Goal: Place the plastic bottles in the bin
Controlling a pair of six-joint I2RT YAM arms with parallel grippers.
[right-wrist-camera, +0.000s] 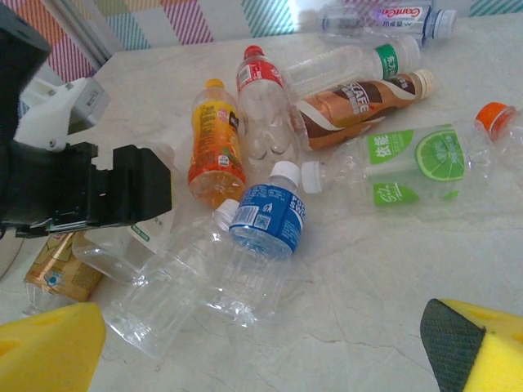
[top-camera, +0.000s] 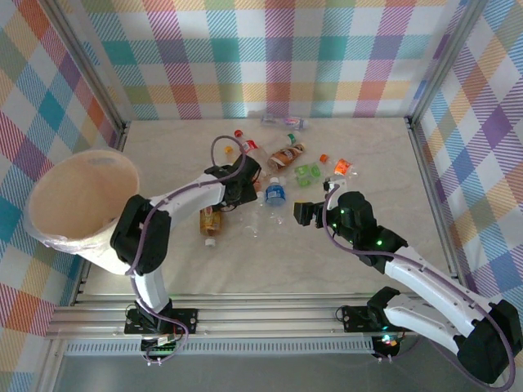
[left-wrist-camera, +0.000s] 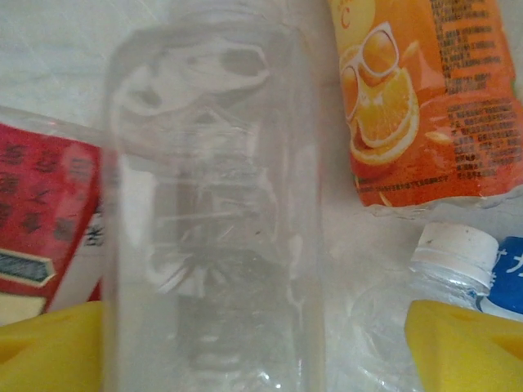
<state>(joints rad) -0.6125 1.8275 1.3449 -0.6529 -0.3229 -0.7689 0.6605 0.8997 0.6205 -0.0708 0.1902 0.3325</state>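
The plastic bottles [top-camera: 286, 155] lie scattered around the middle of the counter [top-camera: 163, 139], with none visible in the bin [top-camera: 82, 196]. The bin leans at the left edge, mouth tipped up, which I judge is for easy drops. My left end effector [left-wrist-camera: 253, 343] stands wide astride a clear bottle [left-wrist-camera: 212, 204] with no label, lined up to close on it. My right end effector [right-wrist-camera: 261, 347] hovers beside the pile, wide and empty. A brown label [right-wrist-camera: 351, 98] reads "CAFE". An orange label [left-wrist-camera: 417, 106] shows a "C" and an orange slice in sunglasses. Other print is too small to read.
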